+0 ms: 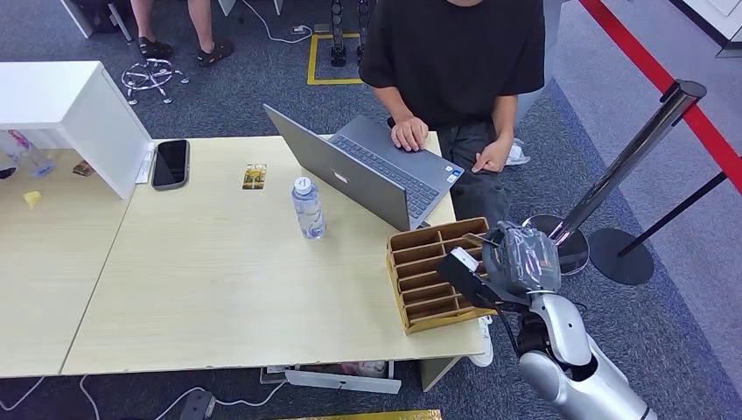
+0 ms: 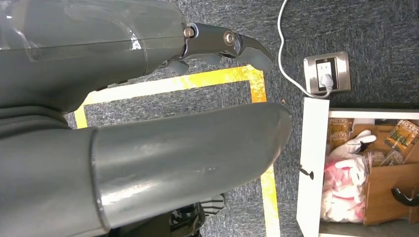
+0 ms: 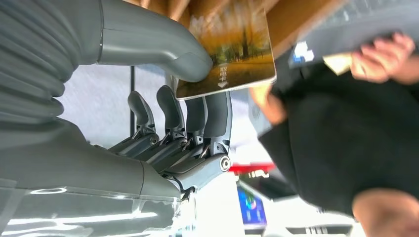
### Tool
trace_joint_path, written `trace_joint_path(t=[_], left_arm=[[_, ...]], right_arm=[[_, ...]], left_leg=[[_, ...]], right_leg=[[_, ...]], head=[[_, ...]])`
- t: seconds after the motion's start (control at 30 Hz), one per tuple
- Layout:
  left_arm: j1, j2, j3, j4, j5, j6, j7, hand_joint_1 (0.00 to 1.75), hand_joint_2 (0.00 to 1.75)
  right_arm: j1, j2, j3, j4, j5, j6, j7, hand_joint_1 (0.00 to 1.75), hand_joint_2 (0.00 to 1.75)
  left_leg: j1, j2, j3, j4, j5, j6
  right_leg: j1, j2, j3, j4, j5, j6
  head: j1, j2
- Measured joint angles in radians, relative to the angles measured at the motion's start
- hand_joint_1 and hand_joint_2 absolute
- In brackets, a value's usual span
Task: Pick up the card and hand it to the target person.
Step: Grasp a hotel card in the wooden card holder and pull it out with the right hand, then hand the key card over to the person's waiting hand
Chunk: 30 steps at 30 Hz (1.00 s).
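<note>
Desk (image 1: 219,289) carries a laptop (image 1: 367,171), bottle (image 1: 307,208) and wooden rack (image 1: 433,273); rack slots look bare, though right hand (image 1: 516,260) hides part. Right hand pinches card (image 3: 232,54) between thumb and fingers, above the rack, near the person (image 1: 455,61). Card judged light, stiff, slick: hold by the edge. Left hand (image 2: 148,163) hangs over floor, holding nothing; drawer (image 2: 365,173) beside it holds gloves, packets.

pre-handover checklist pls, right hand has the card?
1. Card pinched between thumb and fingers of right hand: ok.
2. Card lifted out of the wooden organizer: cannot tell; hand is at the organizer in head view.
3. Person seated within sight across the table: ok.
4. Person's hands free to receive: not ok, one rests on the laptop.
5. Left hand empty, hanging over the floor: ok.
</note>
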Motion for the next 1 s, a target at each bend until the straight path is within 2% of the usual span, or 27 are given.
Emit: trace_joint_path(t=[0.27,0.43,0.53,0.8,1.0], left_arm=[[0.000,-0.002,0.000,0.000,-0.003,0.002,0.000,0.00,0.00],[0.000,-0.002,0.000,0.000,-0.003,0.002,0.000,0.00,0.00],[0.000,-0.003,0.000,0.000,-0.005,0.002,0.001,0.00,0.00],[-0.007,-0.009,-0.008,0.000,-0.023,0.001,0.017,0.00,0.00],[-0.018,-0.014,-0.018,0.000,-0.037,0.001,0.032,0.00,0.00]], right_arm=[[-0.002,-0.047,-0.067,-0.170,0.053,0.031,0.037,1.23,1.75],[-0.002,-0.061,-0.087,-0.217,0.056,0.035,0.038,1.23,1.75],[-0.004,-0.067,-0.094,-0.236,0.060,0.035,0.040,1.28,1.75],[-0.027,-0.086,-0.134,-0.248,0.046,0.027,0.054,1.30,1.75],[-0.040,-0.088,-0.154,-0.188,0.048,-0.011,0.042,1.31,1.75]], left_leg=[[0.000,0.000,0.000,0.000,0.000,0.000],[0.000,0.000,0.000,0.000,0.000,0.000],[0.000,0.000,0.000,0.000,0.000,0.000],[0.000,0.000,0.000,0.000,0.000,0.000],[0.000,0.000,-0.001,0.000,0.000,0.000]], right_leg=[[0.000,0.000,0.000,0.000,0.000,0.000],[0.000,0.000,0.000,0.000,0.000,0.000],[0.000,0.000,0.000,0.000,0.000,0.000],[0.000,0.000,0.000,0.000,0.000,0.000],[0.000,0.000,0.000,0.000,0.000,0.000]], head=[[0.000,0.000],[0.000,0.000],[0.000,0.000],[0.000,0.000],[0.000,0.000]])
